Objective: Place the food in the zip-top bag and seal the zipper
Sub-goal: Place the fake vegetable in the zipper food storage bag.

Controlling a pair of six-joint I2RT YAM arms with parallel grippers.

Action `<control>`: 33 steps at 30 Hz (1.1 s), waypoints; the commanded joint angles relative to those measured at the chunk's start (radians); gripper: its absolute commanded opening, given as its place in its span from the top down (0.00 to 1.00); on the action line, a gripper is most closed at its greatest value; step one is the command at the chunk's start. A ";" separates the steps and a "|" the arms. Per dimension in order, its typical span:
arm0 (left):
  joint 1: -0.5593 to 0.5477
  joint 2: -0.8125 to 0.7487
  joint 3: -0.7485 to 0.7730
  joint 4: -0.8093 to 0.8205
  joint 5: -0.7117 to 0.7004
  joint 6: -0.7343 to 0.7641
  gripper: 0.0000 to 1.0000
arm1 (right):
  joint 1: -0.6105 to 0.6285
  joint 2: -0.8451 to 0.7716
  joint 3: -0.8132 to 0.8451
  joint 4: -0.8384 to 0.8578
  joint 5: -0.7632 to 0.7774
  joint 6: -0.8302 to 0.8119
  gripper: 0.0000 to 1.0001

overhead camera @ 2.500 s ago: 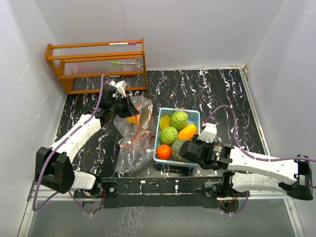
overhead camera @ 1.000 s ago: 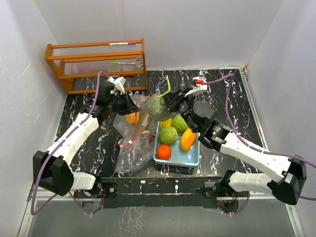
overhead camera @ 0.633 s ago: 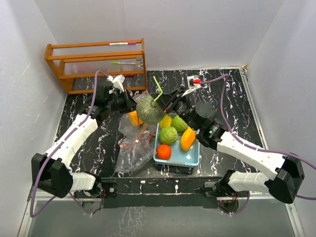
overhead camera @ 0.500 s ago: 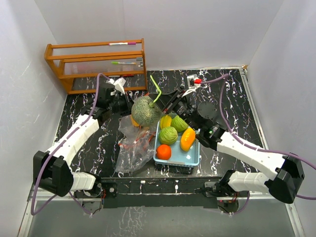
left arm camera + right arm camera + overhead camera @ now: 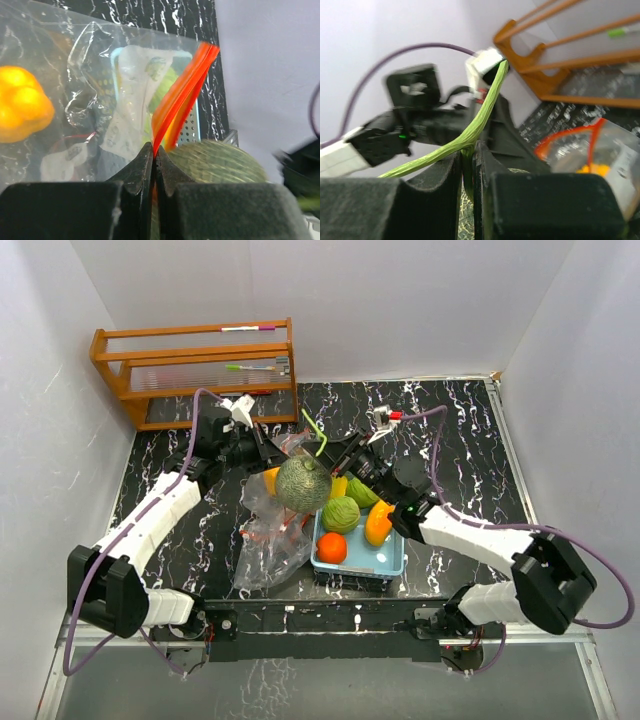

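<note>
My right gripper (image 5: 327,447) is shut on the green stem (image 5: 470,135) of the netted grey-green melon (image 5: 303,483) and hangs it at the open mouth of the zip-top bag (image 5: 270,535). My left gripper (image 5: 256,451) is shut on the bag's orange zipper rim (image 5: 182,95) and holds it up. A yellow-orange pepper (image 5: 270,478) lies inside the bag. The light-blue basket (image 5: 392,558) holds two green cabbage balls (image 5: 341,513), an orange (image 5: 332,547), a pepper (image 5: 379,523) and a yellow piece (image 5: 338,486).
A wooden rack (image 5: 195,370) with pens stands at the back left against the wall. White walls close in the black marbled table (image 5: 450,440) on three sides. The basket sits right of the bag.
My right gripper lifted the melon out of the basket by its stem, carried it left to the bag's mouth and lowered it a little. The left gripper kept its hold on the rim.
</note>
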 commanded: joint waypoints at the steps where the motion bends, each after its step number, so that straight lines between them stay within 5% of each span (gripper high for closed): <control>1: -0.003 -0.066 -0.008 0.029 0.092 -0.044 1.00 | -0.038 0.024 -0.034 0.135 0.015 0.074 0.92; 16: -0.003 -0.084 -0.076 0.064 0.155 -0.090 1.00 | -0.028 -0.023 0.042 -0.249 0.428 -0.068 0.92; 26: -0.003 -0.043 0.034 0.080 0.197 -0.134 1.00 | 0.162 0.115 0.169 -0.311 0.719 -0.184 0.92; 33: -0.003 -0.037 0.014 0.104 0.184 -0.139 1.00 | 0.235 0.151 0.219 -0.293 0.701 -0.198 0.92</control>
